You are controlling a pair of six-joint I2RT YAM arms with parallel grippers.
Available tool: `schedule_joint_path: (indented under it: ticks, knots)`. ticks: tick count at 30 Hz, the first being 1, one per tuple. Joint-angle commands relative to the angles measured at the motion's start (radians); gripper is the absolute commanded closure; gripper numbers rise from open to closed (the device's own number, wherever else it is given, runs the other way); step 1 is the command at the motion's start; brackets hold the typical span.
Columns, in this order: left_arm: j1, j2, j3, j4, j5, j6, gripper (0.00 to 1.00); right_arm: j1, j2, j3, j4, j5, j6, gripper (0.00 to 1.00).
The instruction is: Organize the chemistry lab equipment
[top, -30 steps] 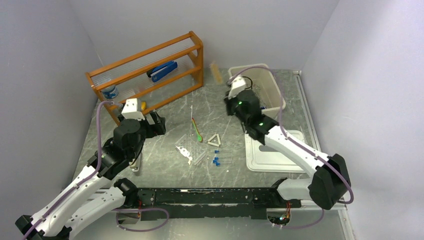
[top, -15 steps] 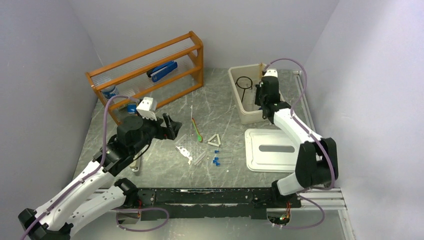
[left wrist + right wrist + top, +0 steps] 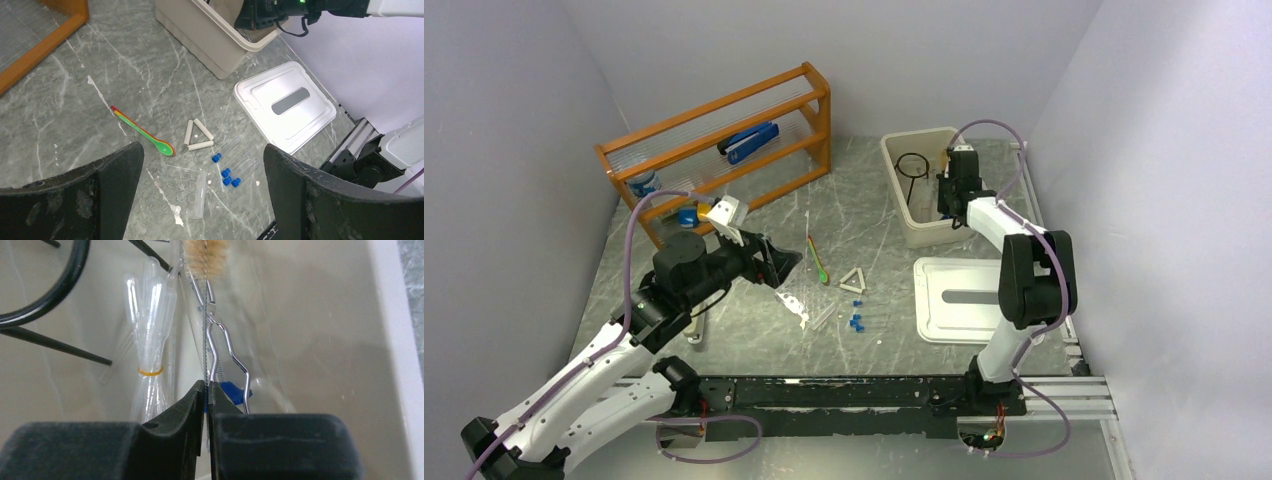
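In the right wrist view my right gripper [image 3: 207, 386] is down inside the beige bin [image 3: 894, 160], shut on the thin twisted wire stem of a bristle brush [image 3: 205, 255]. A black wire ring stand [image 3: 45, 295] and a banded bundle of clear pipettes [image 3: 150, 340] lie in the bin beside it. My left gripper [image 3: 202, 150] hangs open above the table with nothing between its fingers. Below it lie the clear plastic tube rack [image 3: 175, 190], the blue-capped tubes [image 3: 230, 170] and the white triangle [image 3: 199, 136].
Coloured spoons [image 3: 817, 262] lie left of the triangle. The white bin lid [image 3: 964, 300] lies flat in front of the bin. A wooden shelf [image 3: 724, 130] at the back left holds a blue stapler [image 3: 749, 142]. Grey walls close in the table.
My right arm swung from the bin's left side to its right side and lowered the gripper into it. My left gripper moved right, toward the rack and tubes, staying open.
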Motion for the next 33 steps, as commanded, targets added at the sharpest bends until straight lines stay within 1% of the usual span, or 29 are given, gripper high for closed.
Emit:
schedule_joint_path:
  ticks: [1,4,6,8,13,17,20,24,28,33]
  knots:
    - [0.006,-0.011,-0.007,0.047,0.047,0.012,0.07,-0.007,0.035,0.042,0.025,0.027,-0.047,0.86]
    - [0.006,-0.014,-0.007,0.038,0.026,0.008,0.07,-0.007,0.04,0.055,0.019,0.085,-0.076,0.76]
    - [0.005,-0.017,-0.015,0.035,0.005,-0.002,0.07,-0.007,0.022,0.054,0.016,0.122,-0.066,0.65]
    - [0.005,-0.014,-0.012,0.031,0.003,0.0,0.06,-0.006,-0.021,0.049,-0.002,0.139,-0.058,0.57]
    - [0.005,0.004,0.001,0.03,0.021,0.005,0.07,0.002,-0.181,0.029,-0.042,0.076,0.038,0.52]
    - [0.006,0.008,0.006,0.014,-0.013,0.01,0.07,0.053,-0.3,0.037,-0.112,0.058,0.12,0.51]
    - [0.005,0.008,0.006,0.01,-0.036,0.003,0.07,0.131,-0.35,0.061,-0.17,0.073,0.165,0.47]
    - [0.005,-0.001,-0.006,0.011,-0.071,-0.02,0.08,0.278,-0.369,0.092,-0.25,0.073,0.235,0.45]
    - [0.006,-0.019,0.004,-0.034,-0.185,-0.026,0.07,0.466,-0.366,0.036,-0.213,0.088,0.314,0.44]
    - [0.005,-0.027,0.035,-0.109,-0.284,-0.041,0.07,0.668,-0.26,0.009,-0.142,0.086,0.375,0.43]
